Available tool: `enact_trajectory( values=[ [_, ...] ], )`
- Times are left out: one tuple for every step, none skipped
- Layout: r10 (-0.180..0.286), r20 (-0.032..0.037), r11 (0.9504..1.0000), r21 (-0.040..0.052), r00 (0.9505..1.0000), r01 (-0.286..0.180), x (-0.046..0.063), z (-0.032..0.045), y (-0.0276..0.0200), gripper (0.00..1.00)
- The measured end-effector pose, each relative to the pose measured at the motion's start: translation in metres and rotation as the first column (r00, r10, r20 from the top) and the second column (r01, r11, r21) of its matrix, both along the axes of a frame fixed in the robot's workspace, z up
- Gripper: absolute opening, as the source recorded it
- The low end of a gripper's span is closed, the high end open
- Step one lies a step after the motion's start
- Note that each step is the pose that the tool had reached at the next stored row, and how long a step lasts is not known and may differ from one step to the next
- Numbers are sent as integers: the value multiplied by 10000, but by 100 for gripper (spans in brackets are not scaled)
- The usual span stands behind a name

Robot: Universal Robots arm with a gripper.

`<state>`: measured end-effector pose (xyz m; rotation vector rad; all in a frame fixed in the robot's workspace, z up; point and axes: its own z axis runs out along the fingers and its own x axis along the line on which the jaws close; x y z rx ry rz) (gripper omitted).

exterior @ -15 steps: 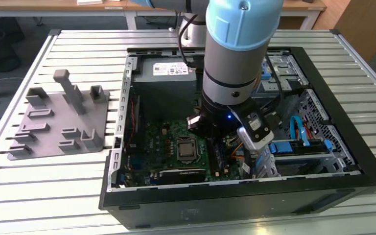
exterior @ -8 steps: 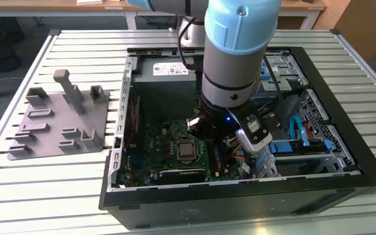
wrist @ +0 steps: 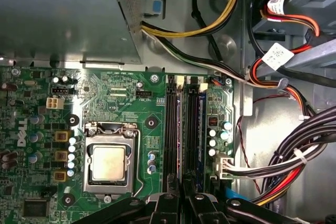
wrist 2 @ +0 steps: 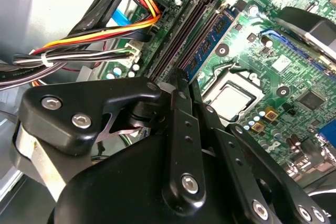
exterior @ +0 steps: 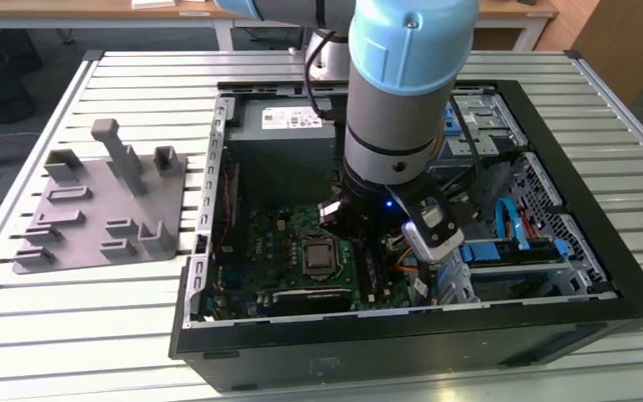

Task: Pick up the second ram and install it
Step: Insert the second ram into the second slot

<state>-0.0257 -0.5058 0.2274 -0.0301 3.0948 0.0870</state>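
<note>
Claw (wrist 2: 181, 80), black linkage nearest the lens, is hanging over the motherboard (wrist: 121, 93); jaws shut. Second ram (wrist 2: 210, 38) is sitting edge-up in its socket beside the processor (wrist: 108, 162), apparently seated for installation.

An open computer case (exterior: 411, 335) lies on a slatted table (exterior: 76, 335), with a moulded tray (exterior: 98, 209) beside it toward the exterior view's left. The motherboard (exterior: 282, 243) lies flat inside the case. The arm (exterior: 400, 100) reaches down into the case, between the processor socket (exterior: 319, 258) and the drive bays (exterior: 522, 243). In the first wrist view, the memory sockets (wrist: 181, 129) run side by side between the processor socket (wrist: 109, 163) and a bundle of cables (wrist: 294, 166).
</note>
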Motion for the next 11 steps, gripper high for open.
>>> enact_trajectory(
  values=[
    [-44, 0, 10000, 0, 10000, 44, 0, -2, 0, 14],
    [-50, 1, 10000, 1, 10000, 50, 0, -3, 1, 14],
    [-51, 1, 10000, 1, 10000, 51, 0, -4, 2, 14],
    [-52, 1, 10000, 1, 10000, 52, 1, -5, 4, 14],
    [-53, 1, 10000, 0, 10000, 53, 3, -6, 5, 14],
    [-55, 0, 10000, -1, 10000, 55, 9, -11, 5, 14],
    [-62, 1, 10000, -1, 10000, 62, 12, -16, 4, 14],
    [-93, 0, 10000, -4, 10000, 93, 13, -19, 4, 14],
    [-161, 0, 9999, -4, 9999, 161, 13, -20, 4, 14],
    [-234, 0, 9997, -5, 9997, 234, 14, -21, 4, 14],
    [-319, 1, 9995, -5, 9995, 319, 14, -23, 5, 14]
  ],
)
